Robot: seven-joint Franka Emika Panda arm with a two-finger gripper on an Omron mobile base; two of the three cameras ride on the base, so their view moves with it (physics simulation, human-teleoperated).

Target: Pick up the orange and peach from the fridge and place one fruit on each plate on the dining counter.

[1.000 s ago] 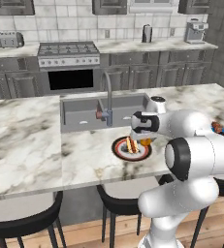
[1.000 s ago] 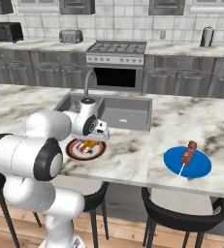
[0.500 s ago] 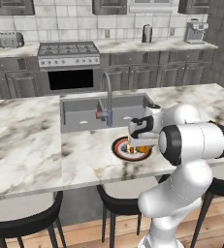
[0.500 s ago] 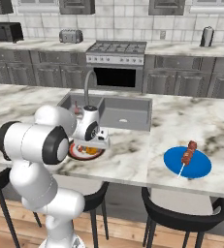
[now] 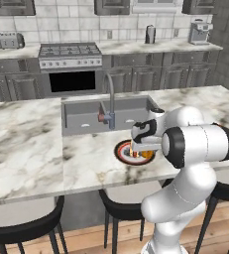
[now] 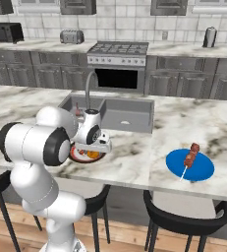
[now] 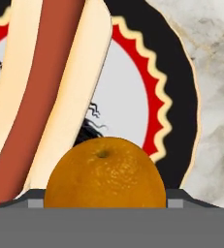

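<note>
On the marbled table [image 5: 31, 144], the sink [image 5: 86, 116] and its tap [image 5: 109, 99] sit toward the far side, a little left of the arm. Just near-right of the tap lies the plate with the dark rim, red ring and pale centre [image 5: 123, 151]; the right base view shows it at the near edge of the table, beside the robot's white arm [image 6: 74, 156]. The gripper [image 5: 144, 147] hangs low over this plate, with its tips down at the plate's surface.

From the hand view, the plate [image 7: 179, 82] carries a hot dog [image 7: 50, 82], a brown-red sausage in a pale bun, lying across its left and middle. The orange [image 7: 105, 173] sits just right of the bun, on the plate's pale centre and red ring, directly between the jaws. The jaws stand about as wide as the orange, one tip at each side of it; whether they are pinching it or standing just clear of it cannot be told.

Well to the right, near the table's near edge, the blue plate [image 6: 203, 170] holds a skewer of brown-red meat [image 6: 190, 156]. Dark stools [image 6: 184, 219] stand under the near edge.
</note>
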